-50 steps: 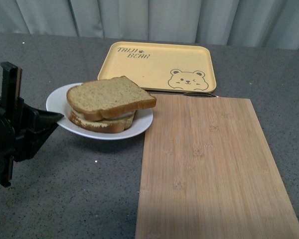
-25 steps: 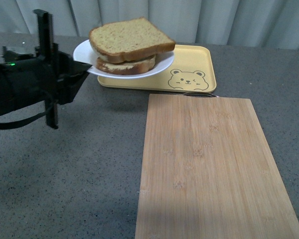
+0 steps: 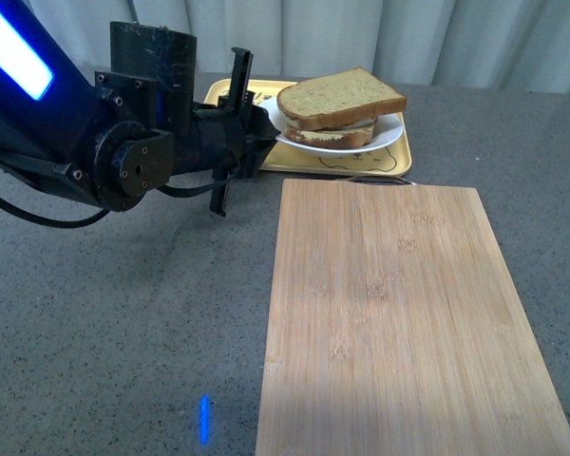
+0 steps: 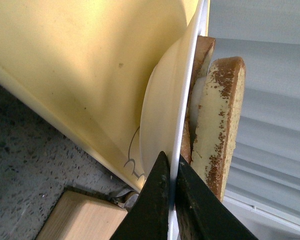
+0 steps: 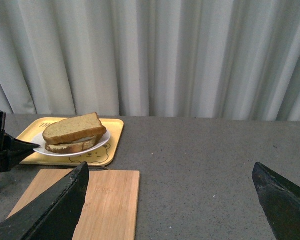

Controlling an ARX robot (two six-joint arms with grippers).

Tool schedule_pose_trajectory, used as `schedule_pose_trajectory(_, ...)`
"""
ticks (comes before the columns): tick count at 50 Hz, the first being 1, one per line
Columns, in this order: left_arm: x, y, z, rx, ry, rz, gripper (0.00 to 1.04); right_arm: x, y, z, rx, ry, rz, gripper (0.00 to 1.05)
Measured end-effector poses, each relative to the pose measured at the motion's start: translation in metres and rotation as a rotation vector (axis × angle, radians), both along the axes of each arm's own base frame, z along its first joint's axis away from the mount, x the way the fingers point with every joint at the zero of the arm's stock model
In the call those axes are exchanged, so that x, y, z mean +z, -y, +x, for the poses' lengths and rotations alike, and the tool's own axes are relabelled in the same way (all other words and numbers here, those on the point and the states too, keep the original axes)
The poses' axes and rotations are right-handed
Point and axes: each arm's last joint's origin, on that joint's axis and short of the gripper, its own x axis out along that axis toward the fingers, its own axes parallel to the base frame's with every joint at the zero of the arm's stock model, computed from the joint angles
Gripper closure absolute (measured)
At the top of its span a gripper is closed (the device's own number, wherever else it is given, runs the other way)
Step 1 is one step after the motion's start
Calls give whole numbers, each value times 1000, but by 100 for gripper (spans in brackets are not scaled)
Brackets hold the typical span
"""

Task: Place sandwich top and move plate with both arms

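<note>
The sandwich top (image 3: 340, 95), a brown speckled slice with a darker crust, lies on the lower slices on the white plate (image 3: 388, 137). My left gripper (image 3: 266, 128) is shut on the plate's left rim and holds it over the yellow tray (image 3: 299, 161). In the left wrist view the black fingers pinch the thin white rim (image 4: 166, 100), with the sandwich top (image 4: 220, 115) just behind. My right gripper (image 5: 170, 167) is open and holds nothing, well to the right of the plate (image 5: 102, 138) and the sandwich top (image 5: 72, 127); it does not show in the front view.
A bamboo cutting board (image 3: 389, 313) lies on the grey table in front of the bear-print tray. The left arm stretches across the table's left side. Grey curtains hang behind the table.
The left arm has lifted the plate with the sandwich off the table at the left and carried it right and farther away, over the yellow tray.
</note>
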Motion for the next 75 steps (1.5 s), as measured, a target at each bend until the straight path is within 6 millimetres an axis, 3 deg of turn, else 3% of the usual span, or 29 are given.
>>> schedule_pose_trajectory(5, 3, 0, 6, -29, -2, 23, 101, 0, 0, 0, 0, 0, 0, 9)
schedule_pose_trajectory(15, 10, -9, -5, -55, 3, 59, 56, 0, 0, 0, 0, 0, 0, 9)
schedule_pose_trajectory(22, 35, -17, -23, -69, 39, 141, 26, 0, 0, 0, 0, 0, 0, 9)
schedule_pose_trajectory(28, 46, -19, -23, -55, 97, 179, 10, 0, 0, 0, 0, 0, 0, 9)
schedule_pose_trajectory(31, 48, -23, -27, 89, 297, 376, 18, 0, 0, 0, 0, 0, 0, 9)
schedule_pose_trajectory(34, 47, -39, -52, 254, 512, 730, 32, 0, 0, 0, 0, 0, 0, 9)
schedule_pose_trajectory(39, 68, -68, -94, 254, 663, 1122, 53, 0, 0, 0, 0, 0, 0, 9)
schedule_pose_trajectory(42, 86, -81, -117, 247, 714, 1235, 68, 0, 0, 0, 0, 0, 0, 9)
schedule_pose_trajectory(53, 91, -104, -169, 189, 688, 1336, 101, 0, 0, 0, 0, 0, 0, 9)
schedule_pose_trajectory(75, 110, -126, -238, 183, 697, 1356, 101, 0, 0, 0, 0, 0, 0, 9)
